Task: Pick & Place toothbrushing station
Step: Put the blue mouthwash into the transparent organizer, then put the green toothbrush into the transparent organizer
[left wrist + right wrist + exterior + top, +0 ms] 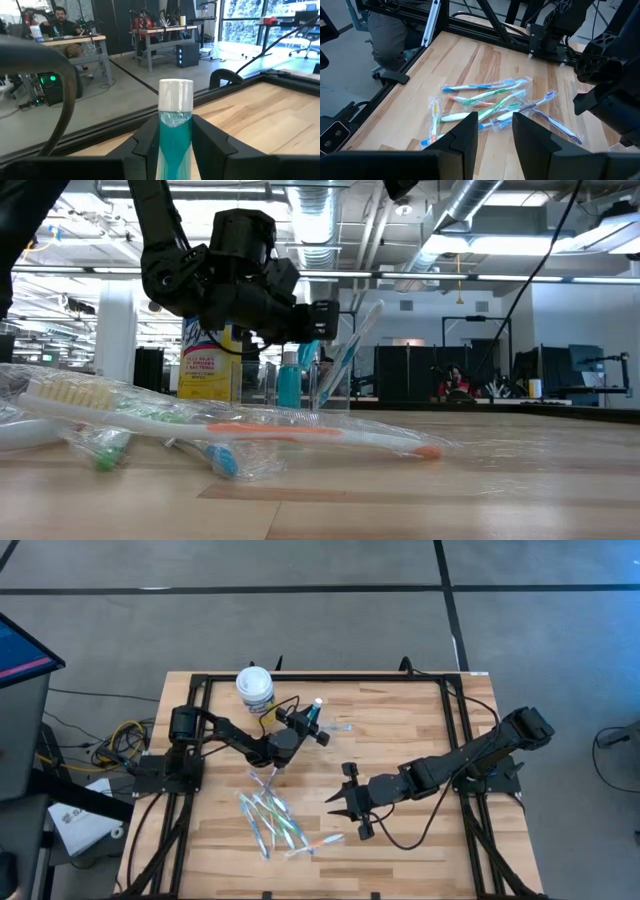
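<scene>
Between left claw fingers: tube upright, cap up.

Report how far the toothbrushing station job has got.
Done: at least one toothbrush stands in the clear cup. In hand: the left tool holds the blue tube near the cup. Left: a pile of wrapped toothbrushes lies on the table, with the right tool open above it, holding nothing.
</scene>
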